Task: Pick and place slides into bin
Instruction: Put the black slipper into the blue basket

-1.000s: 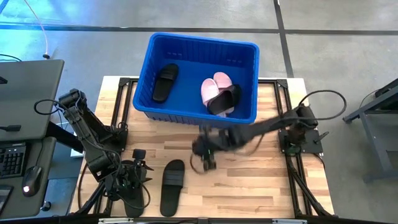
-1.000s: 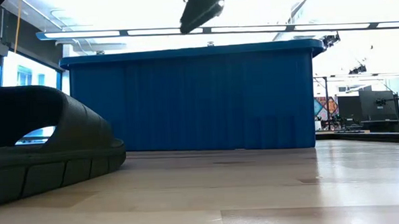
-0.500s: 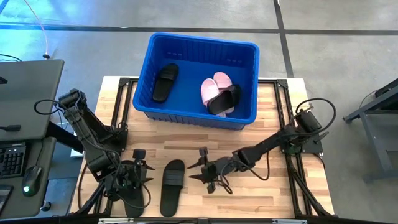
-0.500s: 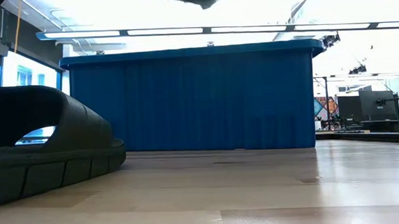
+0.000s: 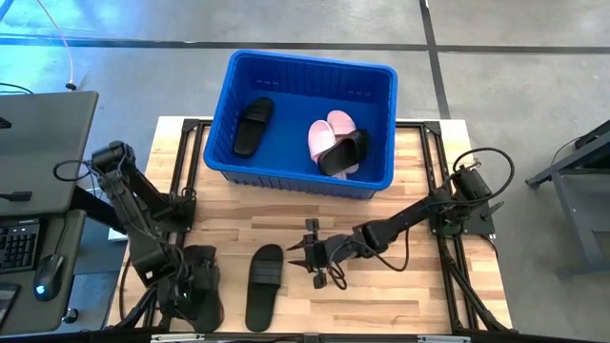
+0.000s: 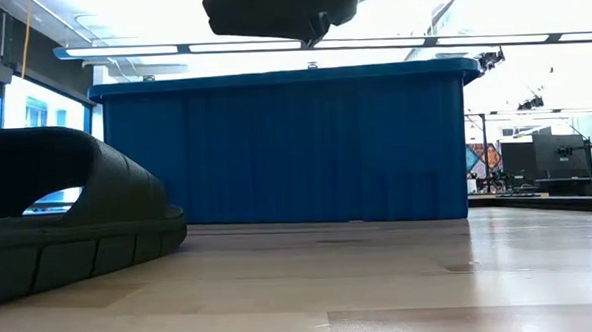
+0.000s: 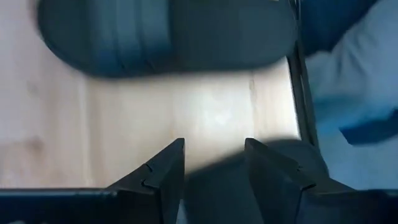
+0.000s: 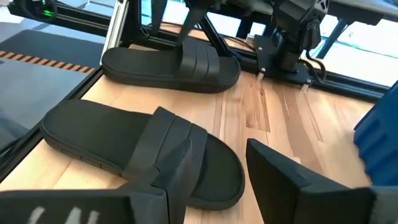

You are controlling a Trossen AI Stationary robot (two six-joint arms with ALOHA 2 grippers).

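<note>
R gripper (image 5: 313, 259) hovered w/ fingers apart just beside the black sandal (image 5: 264, 286) at table's 6 o'clock. L gripper (image 7: 211, 163), fingers also apart, sat by the second sandal (image 7: 168, 34) near 7 o'clock. Bin (image 5: 381, 76) was at 12, holding four. Judgement: R should drop lower, straddle the strap squarely, then close firmly before lifting.

Six slides in all: four black, two pink. Inside the one blue bin (image 5: 379, 78), upper centre, lie two black slides (image 5: 253, 125) and two pink slides (image 5: 329, 131). Two more black slides (image 5: 264, 286) rest on the counter (image 5: 381, 295), lower left.
</note>
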